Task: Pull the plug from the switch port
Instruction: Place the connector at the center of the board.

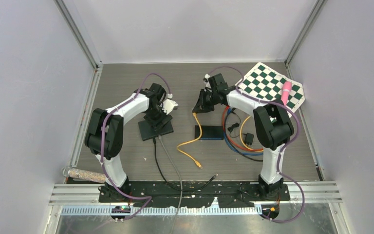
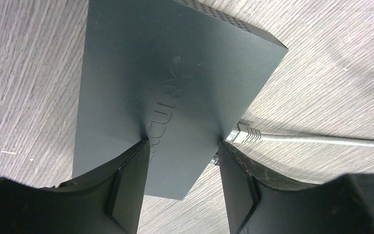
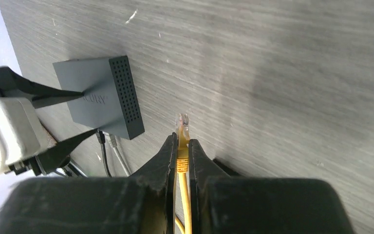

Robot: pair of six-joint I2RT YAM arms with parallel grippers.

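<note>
The black switch [image 1: 155,129] lies left of centre and fills the left wrist view [image 2: 175,73]. My left gripper [image 1: 157,119] is open over it [image 2: 182,142]. One fingertip [image 2: 143,146] rests on its top face, the other at its port edge. A grey plug [image 2: 246,134] and a black cable [image 3: 101,146] remain in its ports. My right gripper [image 1: 198,108] is shut on the yellow plug [image 3: 182,122] and holds it in the air, apart from the switch [image 3: 102,97]. The yellow cable [image 1: 195,141] trails down to the table.
A second flat black box [image 1: 209,132] lies at centre. A coil of orange and blue cables [image 1: 238,141] sits by the right arm. A checkerboard sheet [image 1: 271,85] with a pink object [image 1: 286,92] is at the back right. A clear tube of pinkish-brown bits lies at the front left.
</note>
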